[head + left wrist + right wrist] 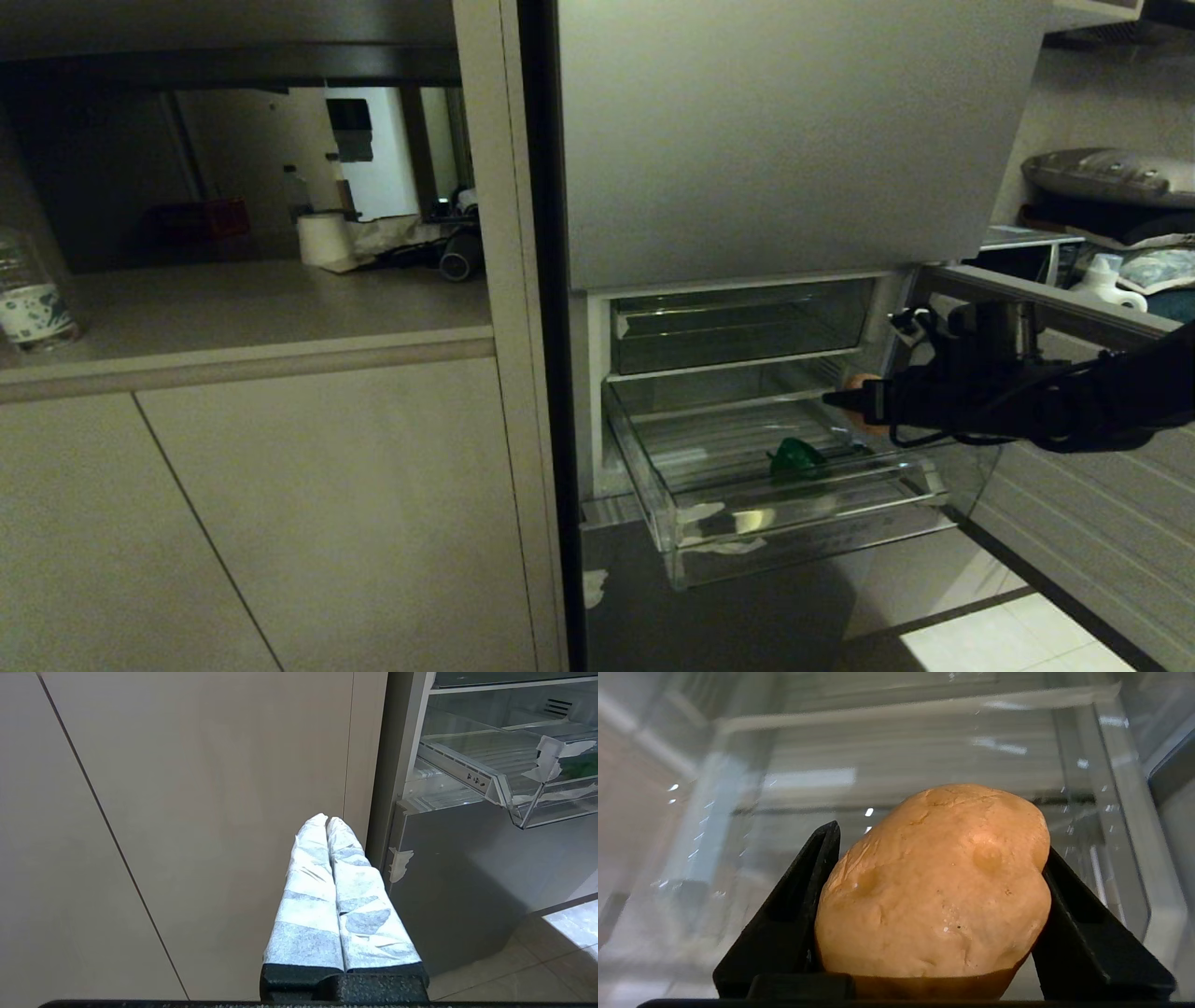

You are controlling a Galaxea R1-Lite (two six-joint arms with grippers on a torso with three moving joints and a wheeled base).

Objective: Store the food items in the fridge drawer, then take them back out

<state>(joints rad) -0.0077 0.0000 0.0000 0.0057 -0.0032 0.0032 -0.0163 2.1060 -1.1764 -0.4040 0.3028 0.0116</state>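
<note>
Potato [938, 882] (pincer-held) over fridge drawer [695, 546].

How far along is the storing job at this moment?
Done: the fridge drawer is pulled open and a green food item lies on its ribbed floor. In hand: the right pincer grips an orange-brown potato-like piece above the drawer, not yet released. Left: dropping it, then taking both back out. The left pincer is parked, shut.
</note>
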